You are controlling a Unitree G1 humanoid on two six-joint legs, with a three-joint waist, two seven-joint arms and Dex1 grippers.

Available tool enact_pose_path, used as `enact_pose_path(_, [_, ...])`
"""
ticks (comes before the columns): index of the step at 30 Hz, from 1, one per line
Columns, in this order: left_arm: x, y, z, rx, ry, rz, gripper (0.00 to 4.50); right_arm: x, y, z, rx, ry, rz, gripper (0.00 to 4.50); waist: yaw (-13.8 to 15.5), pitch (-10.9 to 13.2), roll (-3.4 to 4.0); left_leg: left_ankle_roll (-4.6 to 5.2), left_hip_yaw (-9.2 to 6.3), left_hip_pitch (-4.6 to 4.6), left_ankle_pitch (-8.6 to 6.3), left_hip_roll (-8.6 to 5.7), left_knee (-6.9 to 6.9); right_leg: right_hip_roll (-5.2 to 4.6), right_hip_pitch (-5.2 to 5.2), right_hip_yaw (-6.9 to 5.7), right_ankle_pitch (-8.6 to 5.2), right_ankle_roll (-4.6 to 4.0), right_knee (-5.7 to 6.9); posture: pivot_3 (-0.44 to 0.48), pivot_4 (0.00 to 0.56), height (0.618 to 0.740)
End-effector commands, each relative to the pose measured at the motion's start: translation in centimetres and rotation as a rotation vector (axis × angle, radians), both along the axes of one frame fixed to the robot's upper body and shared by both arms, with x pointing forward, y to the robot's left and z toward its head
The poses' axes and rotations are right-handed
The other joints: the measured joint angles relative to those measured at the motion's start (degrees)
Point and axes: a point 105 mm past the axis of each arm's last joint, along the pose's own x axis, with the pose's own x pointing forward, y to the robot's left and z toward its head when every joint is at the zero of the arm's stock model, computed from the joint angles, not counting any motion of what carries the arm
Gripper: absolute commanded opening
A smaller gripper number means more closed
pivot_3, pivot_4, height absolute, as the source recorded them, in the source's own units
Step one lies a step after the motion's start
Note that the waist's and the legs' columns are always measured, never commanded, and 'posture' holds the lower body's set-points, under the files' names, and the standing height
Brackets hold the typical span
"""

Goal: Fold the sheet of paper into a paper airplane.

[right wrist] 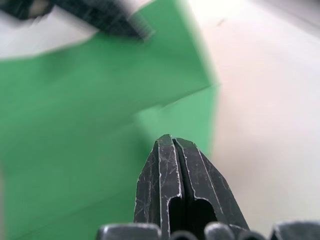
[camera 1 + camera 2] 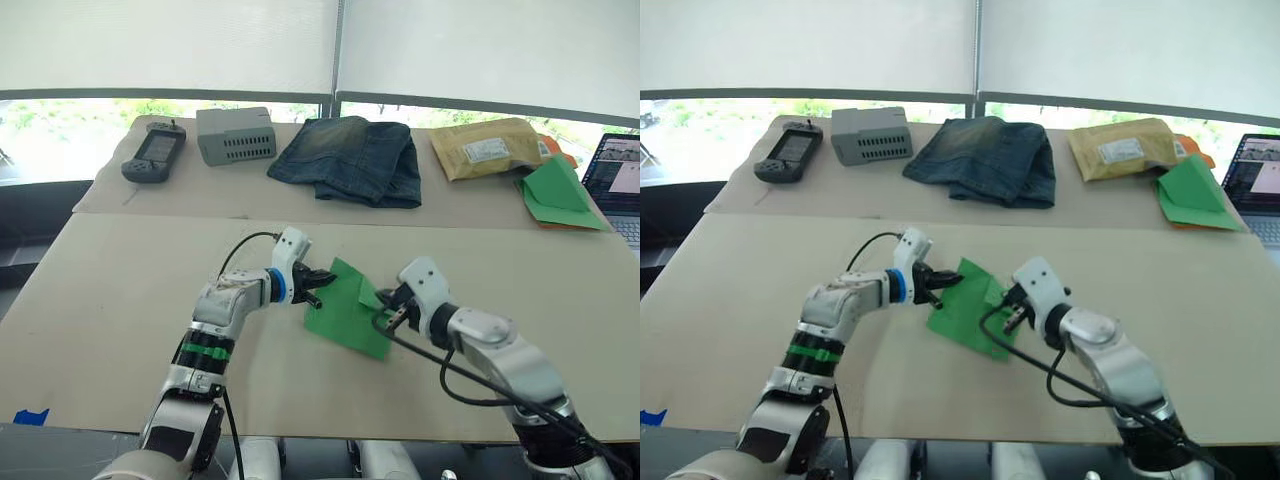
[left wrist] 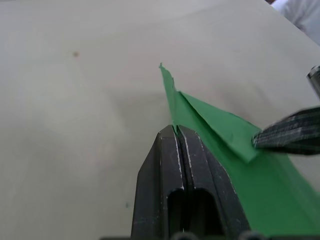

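Observation:
The sheet of paper (image 2: pixel 345 315) is bright green and lies creased at the middle of the tan table (image 2: pixel 120 300), with a flap folded over on its right side. My left gripper (image 2: pixel 325 278) is at the sheet's left edge, shut, and the left wrist view shows that edge caught at its fingertips (image 3: pixel 170 137) and lifted slightly. My right gripper (image 2: pixel 388 312) is shut and rests its tips on the folded flap at the sheet's right side. In the right wrist view the paper (image 1: pixel 75 125) lies beneath the closed fingers (image 1: pixel 162 165).
Along the far table lie a black handheld device (image 2: pixel 153 152), a grey box (image 2: pixel 235 135), folded jeans (image 2: pixel 355 158), a padded envelope (image 2: pixel 487 148) and a green triangular paper stack (image 2: pixel 560 195) with an orange edge. A laptop (image 2: pixel 620 180) stands at the far right.

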Motion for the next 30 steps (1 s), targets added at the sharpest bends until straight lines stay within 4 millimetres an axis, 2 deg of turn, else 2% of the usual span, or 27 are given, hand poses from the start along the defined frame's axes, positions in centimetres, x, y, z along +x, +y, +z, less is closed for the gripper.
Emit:
enact_pose_path(1, [-0.6,-0.1,1.4,-0.063,-0.002,0.073,0.02,0.4,0.7,2.8,0.035,-0.076,0.031,0.0,0.2,0.0,0.0,0.0,-0.03,-0.03,0.0,0.01,0.0,0.0,-0.02,-0.01,0.0,-0.01,-0.01,0.0,0.15,0.734])
enact_pose_path(5, [-1.3,0.2,1.3,-0.083,0.042,0.178,0.02,0.5,1.3,3.6,0.059,-0.065,0.053,0.0,0.5,0.0,-0.02,0.0,-0.05,-0.09,0.0,-0.08,0.02,-0.09,-0.02,-0.01,0.12,-0.19,-0.03,0.0,0.15,0.734])
enact_pose_path(9, [-1.4,0.7,1.3,-0.096,0.08,0.278,0.02,0.1,1.7,3.1,0.066,-0.008,0.06,0.0,0.4,0.0,-0.03,0.0,-0.07,-0.11,0.0,-0.16,0.06,-0.15,-0.01,0.0,0.21,-0.25,-0.05,0.0,0.15,0.734])
enact_pose_path(14, [-2.4,0.4,1.0,-0.119,0.174,0.316,0.02,-0.2,1.4,1.3,0.046,0.062,0.024,0.0,0.3,0.0,-0.03,0.0,-0.09,-0.08,0.0,-0.15,0.05,-0.12,-0.01,-0.01,0.21,-0.23,-0.03,0.0,0.15,0.734])
enact_pose_path(19, [-3.7,-0.7,0.8,-0.114,0.217,0.257,0.02,-0.4,1.4,-0.3,0.019,0.115,0.018,0.0,0.1,0.0,-0.03,0.0,-0.09,-0.08,0.0,-0.17,0.05,-0.13,-0.01,0.0,0.2,-0.23,-0.03,0.0,0.15,0.734])
enact_pose_path(24, [-3.5,-0.5,0.8,-0.107,0.226,0.265,0.02,-0.7,1.9,-2.5,0.001,0.204,0.017,0.0,0.1,0.0,-0.03,-0.01,-0.09,-0.06,0.0,-0.18,0.05,-0.12,0.01,0.0,0.2,-0.22,-0.04,0.0,0.15,0.734])
enact_pose_path(30, [-3.2,-0.3,1.4,-0.116,0.197,0.256,0.02,-0.7,1.4,-4.5,-0.036,0.26,-0.009,0.0,0.1,0.0,-0.03,-0.01,-0.11,0.02,0.0,-0.19,0.06,-0.13,0.09,0.0,0.19,-0.22,-0.04,0.0,0.15,0.734])
